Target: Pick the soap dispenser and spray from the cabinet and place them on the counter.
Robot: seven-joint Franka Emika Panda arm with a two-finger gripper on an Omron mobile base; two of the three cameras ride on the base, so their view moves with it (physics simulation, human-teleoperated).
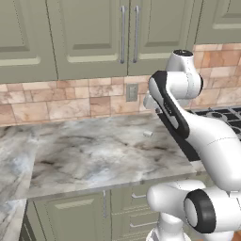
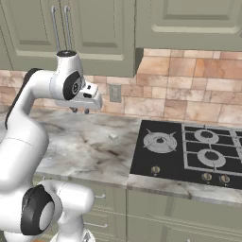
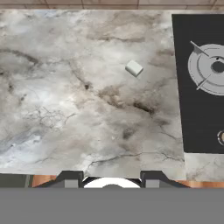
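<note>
Hovering above the counter [image 1: 89, 155], the gripper [image 2: 80, 110] hung with its fingers pointing down and nothing between them. The tips sat partly apart — neither spread wide nor pressed together — and I judged that a resting pose, not a grasp. In the hand view the two dark fingertips [image 3: 70, 179] stood at six o'clock, looking straight down on bare marble.

The cabinet [image 1: 94, 37] had both doors closed, their bar handles [image 1: 123, 33] side by side at twelve o'clock in the left base view, to the left of the arm's upper joint. I could not see the soap dispenser or the spray; if they were in there, the doors hid them. So I read the task as not yet begun — a door needed to come open first, and the hand sat low, well under the handles, probably to keep clear of the doors.

The counter was grey-white marble with dark veining, broad and flat, with plenty of room for two bottles. One small pale block [image 3: 134, 68] lay on it, at about one o'clock from the fingertips in the hand view. The black stovetop [image 2: 189, 151] butted against the slab at three o'clock. Behind ran a tan stone backsplash [image 2: 189, 90] with a wall outlet [image 1: 132, 92], and olive drawers [image 1: 136, 207] below.
</note>
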